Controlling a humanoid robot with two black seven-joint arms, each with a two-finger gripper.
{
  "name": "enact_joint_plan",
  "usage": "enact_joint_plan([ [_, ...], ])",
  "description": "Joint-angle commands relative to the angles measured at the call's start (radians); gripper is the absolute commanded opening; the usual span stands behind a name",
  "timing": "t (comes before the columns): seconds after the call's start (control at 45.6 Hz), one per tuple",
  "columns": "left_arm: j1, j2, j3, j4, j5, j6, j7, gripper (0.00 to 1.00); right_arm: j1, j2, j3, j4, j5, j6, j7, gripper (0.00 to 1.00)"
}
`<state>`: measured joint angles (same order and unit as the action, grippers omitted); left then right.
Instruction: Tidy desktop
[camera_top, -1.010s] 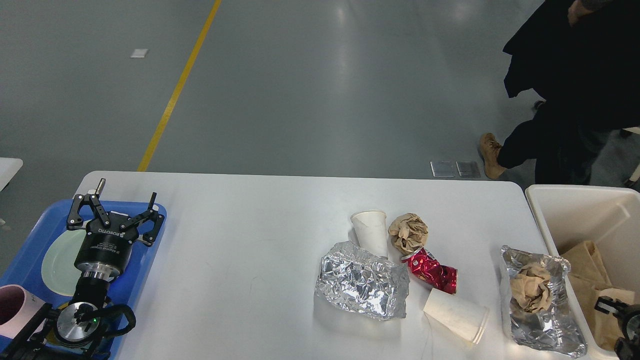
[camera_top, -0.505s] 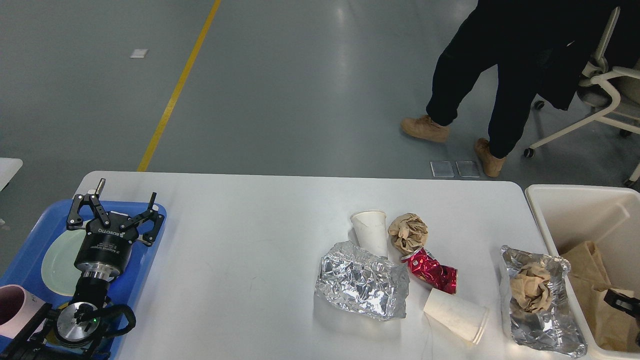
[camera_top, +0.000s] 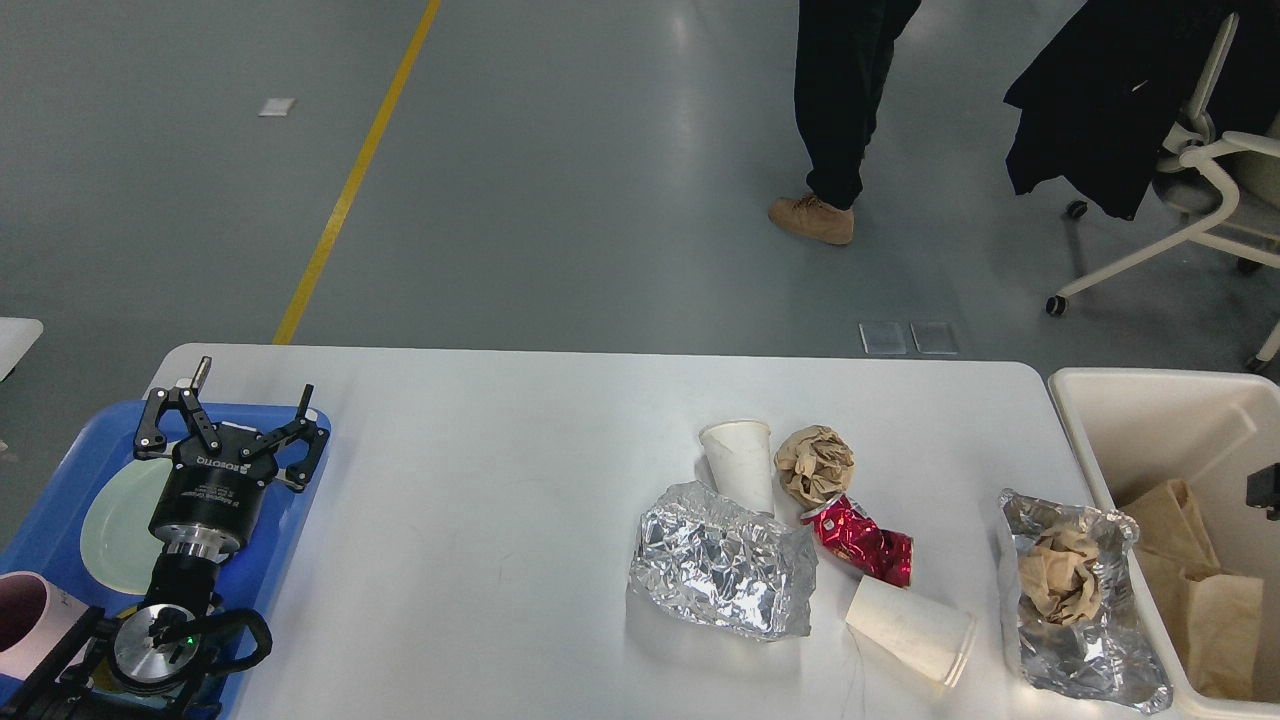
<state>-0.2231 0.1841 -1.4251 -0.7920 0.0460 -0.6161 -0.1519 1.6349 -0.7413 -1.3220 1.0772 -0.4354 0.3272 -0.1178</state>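
The white desktop (camera_top: 480, 450) carries litter right of its middle: a white paper cup (camera_top: 738, 462) on its side, a crumpled brown paper ball (camera_top: 815, 463), a crushed red can (camera_top: 862, 541), a crumpled foil sheet (camera_top: 718, 560) and a second paper cup (camera_top: 910, 628) lying on its side. Near the right edge lies a foil wrapper (camera_top: 1085, 650) with brown paper in it. My left gripper (camera_top: 233, 402) hangs open and empty over the blue tray (camera_top: 50, 500). Only a small dark piece of my right gripper (camera_top: 1264, 490) shows at the right edge, over the cream bin (camera_top: 1130, 420).
The bin holds brown paper bags (camera_top: 1205, 600). On the tray lie a pale green plate (camera_top: 110, 515) and a pink mug (camera_top: 22, 620). Beyond the table a person (camera_top: 835, 110) walks on the grey floor, near a chair (camera_top: 1215, 190) draped with a dark jacket.
The dark part of my right arm has risen and slid toward the right edge over the bin. The person has walked leftward behind the table. My left arm has not moved.
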Motion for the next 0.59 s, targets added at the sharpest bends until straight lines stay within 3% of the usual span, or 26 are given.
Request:
enact_joint_plan([
  [0.0, 0.001, 0.000, 0.000, -0.001, 0.000, 0.001, 0.000, 0.97, 0.233, 0.123, -0.092, 0.053, 0.006, 0.275, -0.002, 1.00],
  [0.088, 0.001, 0.000, 0.000, -0.001, 0.000, 0.001, 0.000, 0.97, 0.403, 0.186, -0.094, 0.128, 0.010, 0.465, -0.003, 1.00],
  [0.241, 0.001, 0.000, 0.000, 0.000, 0.000, -0.001, -0.002, 0.97, 0.647, 0.217, -0.059, 0.317, 0.035, 0.550, -0.003, 1.00],
  [0.439, 0.001, 0.000, 0.002, 0.000, 0.000, 0.001, -0.002, 0.97, 0.891, 0.304, -0.059, 0.587, 0.144, 0.534, 0.003, 0.99],
  [0.571, 0.001, 0.000, 0.000, 0.000, 0.000, 0.001, -0.002, 0.97, 0.931, 0.368, -0.046, 0.658, 0.225, 0.475, 0.006, 0.98],
])
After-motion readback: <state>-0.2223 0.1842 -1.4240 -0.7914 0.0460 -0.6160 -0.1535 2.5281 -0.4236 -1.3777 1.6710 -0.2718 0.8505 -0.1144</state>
